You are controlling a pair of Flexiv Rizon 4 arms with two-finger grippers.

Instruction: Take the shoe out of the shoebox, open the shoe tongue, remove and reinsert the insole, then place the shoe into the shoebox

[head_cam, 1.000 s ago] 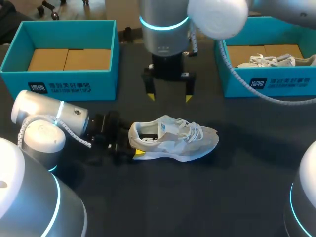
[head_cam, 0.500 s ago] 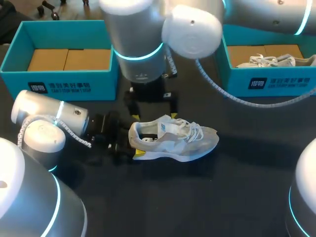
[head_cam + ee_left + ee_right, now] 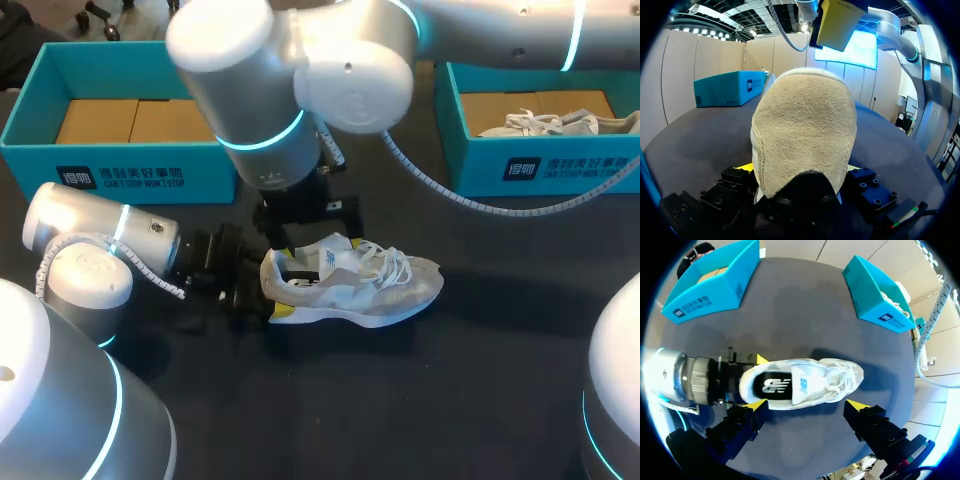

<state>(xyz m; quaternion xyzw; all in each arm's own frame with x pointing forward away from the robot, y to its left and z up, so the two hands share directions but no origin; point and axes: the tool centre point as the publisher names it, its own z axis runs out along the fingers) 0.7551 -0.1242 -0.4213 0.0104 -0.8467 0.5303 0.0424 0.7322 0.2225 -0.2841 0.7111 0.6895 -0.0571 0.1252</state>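
While the right arm's bulk covers much of the middle in the head view, the shoe (image 3: 352, 285) shows plainly: it lies upright on its sole on the dark tabletop (image 3: 480, 380), outside both boxes, toe toward the right box (image 3: 540, 165).

The left hand (image 3: 799, 172) is clenched on the heel from two sides. In its own wrist view the suede heel fills the space between the fingers and blocks out the rest of the shoe. One yellow tip peeks out on one side, and only a pale sliver of the other shows.

The right hand (image 3: 806, 405) hangs over the shoe, released, its fingers spread wide and touching nothing. In its wrist view both yellow tips sit beside the shoe's one long side, one near the heel and one near the toe. From the head view this hand shows below its own wrist, just above the shoe's opening.

The dark insole (image 3: 772, 386) is seen through the opening, with the tongue (image 3: 802, 385) just ahead of it. Whether the tongue is pulled open is hard to tell.

The left box (image 3: 120, 165) shows brown card inside. The right box holds another shoe (image 3: 555, 122), partly hidden by the box wall.
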